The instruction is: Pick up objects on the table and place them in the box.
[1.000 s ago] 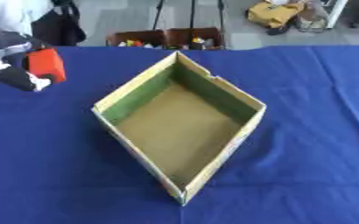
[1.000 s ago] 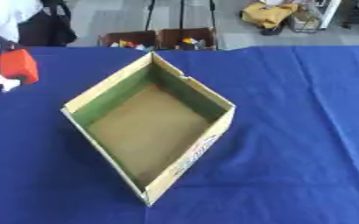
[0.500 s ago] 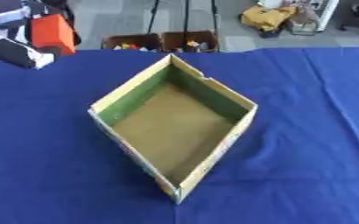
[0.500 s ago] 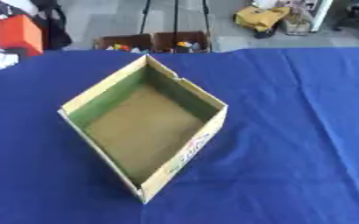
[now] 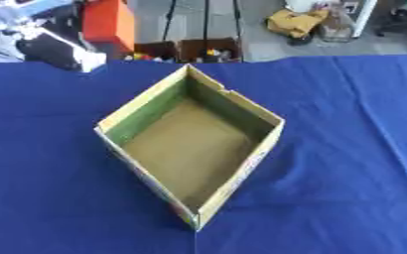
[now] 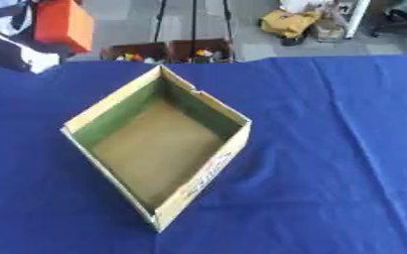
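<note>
Gripping orange block [image 5: 108,23], left hand [image 5: 55,47] (raised), box [image 5: 241,106] right

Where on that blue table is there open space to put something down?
The blue cloth lies bare right of the cardboard box and in front of it. The box's floor holds nothing. The only busy spot is the far left corner, where the left hand holds an orange block.

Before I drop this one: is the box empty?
Empty: the box shows only its bare brown floor; the orange block is in the left hand.
</note>
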### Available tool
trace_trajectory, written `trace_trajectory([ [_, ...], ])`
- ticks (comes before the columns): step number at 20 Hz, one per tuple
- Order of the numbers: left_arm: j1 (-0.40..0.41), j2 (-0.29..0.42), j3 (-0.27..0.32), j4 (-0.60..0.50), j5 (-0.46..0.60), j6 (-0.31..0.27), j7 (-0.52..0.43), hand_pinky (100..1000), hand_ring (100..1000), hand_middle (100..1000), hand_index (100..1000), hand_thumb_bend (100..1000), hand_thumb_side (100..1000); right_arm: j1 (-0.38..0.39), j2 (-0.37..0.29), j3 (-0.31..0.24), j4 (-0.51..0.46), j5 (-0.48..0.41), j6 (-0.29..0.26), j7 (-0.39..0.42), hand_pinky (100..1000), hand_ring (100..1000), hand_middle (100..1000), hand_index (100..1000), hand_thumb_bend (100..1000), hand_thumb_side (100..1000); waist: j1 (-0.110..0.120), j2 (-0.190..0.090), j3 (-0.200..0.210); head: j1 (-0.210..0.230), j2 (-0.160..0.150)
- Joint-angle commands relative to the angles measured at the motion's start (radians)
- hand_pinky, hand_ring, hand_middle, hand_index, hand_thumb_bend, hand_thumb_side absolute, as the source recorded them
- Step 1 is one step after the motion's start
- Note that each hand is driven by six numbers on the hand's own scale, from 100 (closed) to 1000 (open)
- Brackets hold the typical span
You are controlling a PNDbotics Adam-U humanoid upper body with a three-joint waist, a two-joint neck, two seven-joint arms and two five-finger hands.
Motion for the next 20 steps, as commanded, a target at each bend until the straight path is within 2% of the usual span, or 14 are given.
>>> trace_trajectory([
  [1,-0.026,-0.036,-0.026,-0.020,0.014,0.027,-0.017,346,473,388,511,100,385,-0.012,-0.014,-0.005,-0.018,-0.011,-0.004,0.001,780,750,800,808,100,748,0.015,-0.041,-0.003,0.001,-0.006],
  [6,-0.024,-0.118,-0.064,0.000,0.020,0.042,-0.030,337,468,381,503,100,387,-0.013,-0.010,-0.006,-0.018,-0.014,-0.004,0.000,780,749,800,808,100,747,0.016,-0.038,-0.009,0.002,-0.006],
  [10,-0.021,-0.193,-0.088,0.023,-0.016,0.047,-0.026,331,464,377,496,100,387,-0.015,-0.006,-0.007,-0.018,-0.016,-0.005,-0.002,780,749,800,808,100,746,0.015,-0.036,-0.012,0.005,-0.006],
  [15,-0.002,-0.262,-0.103,0.103,-0.085,0.058,-0.005,332,467,375,494,100,387,-0.016,-0.002,-0.007,-0.018,-0.017,-0.005,-0.003,781,749,801,808,100,746,0.014,-0.034,-0.013,0.005,-0.009],
  [20,0.021,-0.296,-0.129,0.211,-0.162,0.071,0.038,349,493,389,512,100,391,-0.016,0.001,-0.007,-0.018,-0.018,-0.005,-0.004,782,749,801,808,100,745,0.013,-0.029,-0.018,0.009,-0.014],
])
